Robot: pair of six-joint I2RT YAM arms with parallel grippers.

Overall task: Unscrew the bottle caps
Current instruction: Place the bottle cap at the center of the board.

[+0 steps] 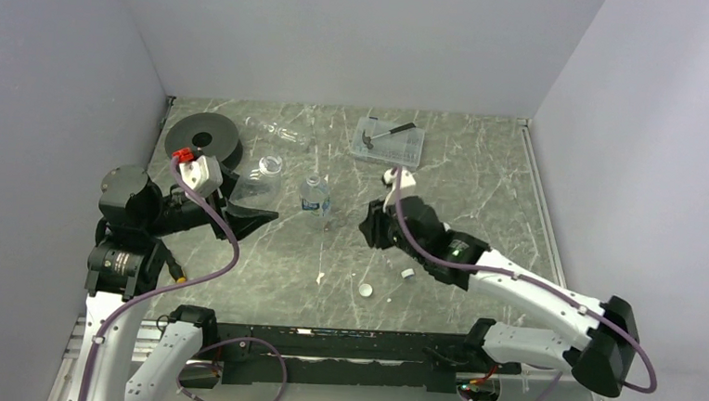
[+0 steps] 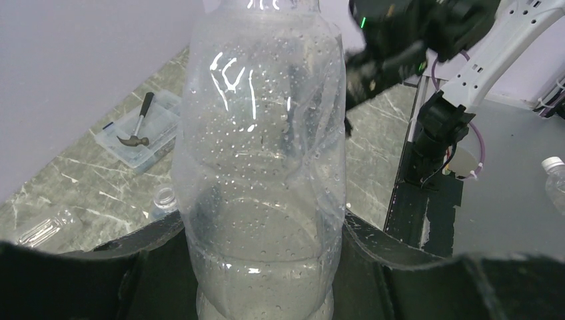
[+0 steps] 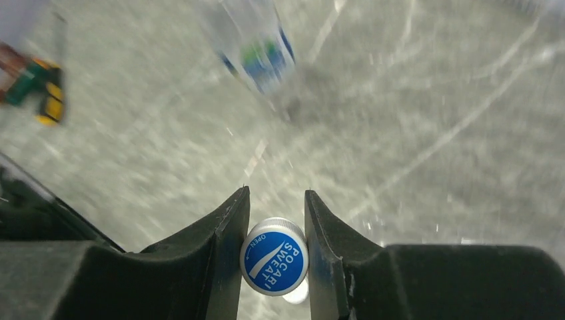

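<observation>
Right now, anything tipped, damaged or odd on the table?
One bottle lies on its side at the back, beside the black disc. The big bottle in the left pincer has a creased, dented wall. A loose cap lies near the front.

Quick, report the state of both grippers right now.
Left gripper: closed on the clear bottle.
Right gripper: closed on the blue cap.
</observation>
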